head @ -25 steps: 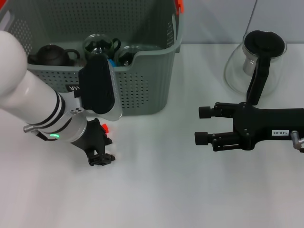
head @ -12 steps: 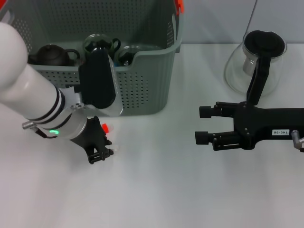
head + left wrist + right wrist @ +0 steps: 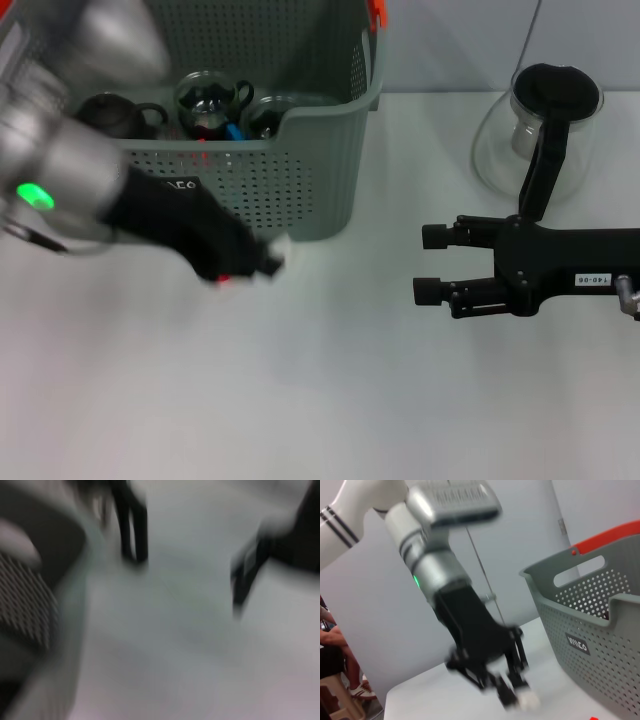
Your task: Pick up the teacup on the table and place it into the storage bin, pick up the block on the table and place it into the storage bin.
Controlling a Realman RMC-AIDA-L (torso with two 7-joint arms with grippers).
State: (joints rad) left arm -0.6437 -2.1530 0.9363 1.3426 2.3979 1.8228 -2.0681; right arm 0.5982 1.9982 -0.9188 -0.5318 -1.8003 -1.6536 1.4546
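The grey-green storage bin [image 3: 300, 180] stands at the back left, and its perforated wall also shows at the right of the right wrist view [image 3: 600, 630]. Inside it lie a glass teacup [image 3: 210, 100], a second glass cup [image 3: 266, 116] and a dark teapot [image 3: 110, 115]. My left gripper [image 3: 262, 263] is in fast motion just in front of the bin's front wall, raised well over the table. A small white block [image 3: 527, 700] sits at its fingertips, also visible as a white patch [image 3: 276, 262]. My right gripper [image 3: 430, 264] hovers open at the right, holding nothing.
A glass pitcher [image 3: 545, 120] with a black lid and handle stands at the back right, just behind my right arm. A small red spot [image 3: 222, 278] shows under my left wrist. White table stretches between the two grippers and along the front.
My left arm has swung round, carrying its gripper from the front left towards the bin's front right corner, with the white block at its tips. The right arm has not moved.
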